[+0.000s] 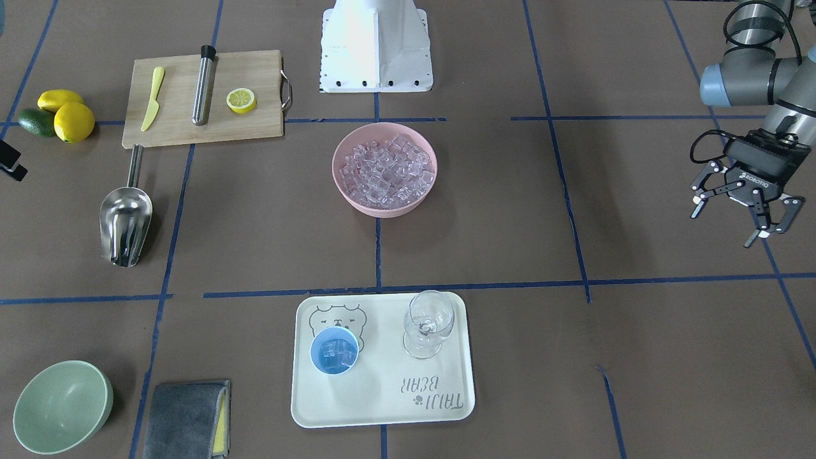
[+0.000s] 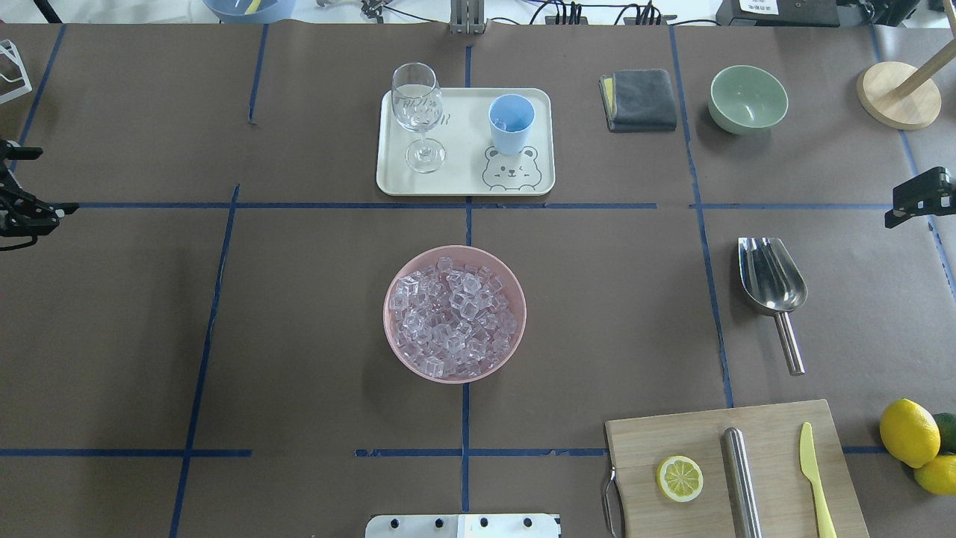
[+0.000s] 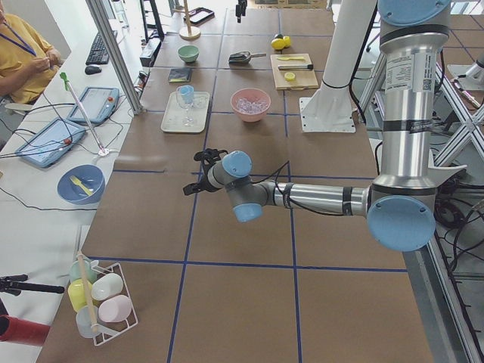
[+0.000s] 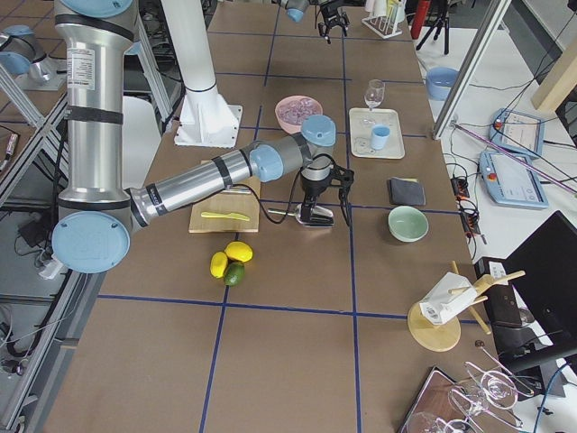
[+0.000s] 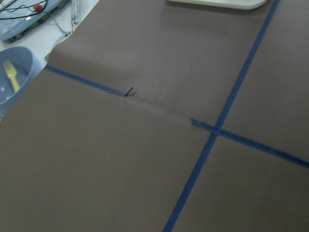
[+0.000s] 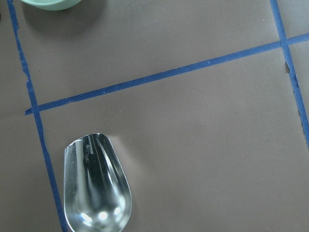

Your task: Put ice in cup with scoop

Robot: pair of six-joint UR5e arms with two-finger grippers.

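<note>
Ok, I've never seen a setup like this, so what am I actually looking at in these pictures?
This is a robot with two arms at a brown table, each arm ending in a two-finger gripper. Two pictures look down on the table, one from behind the robot and one facing it. Two look along the table from its ends, and two come from cameras on the wrists.

In the middle is a pink bowl full of ice. Beyond it, a tray carries a blue cup, with some ice in it, and a glass. A steel scoop lies on the table on the robot's right, near a cutting board.

The left gripper is open and empty. The right gripper hangs near the scoop and seems to hold nothing. It is open.
</note>
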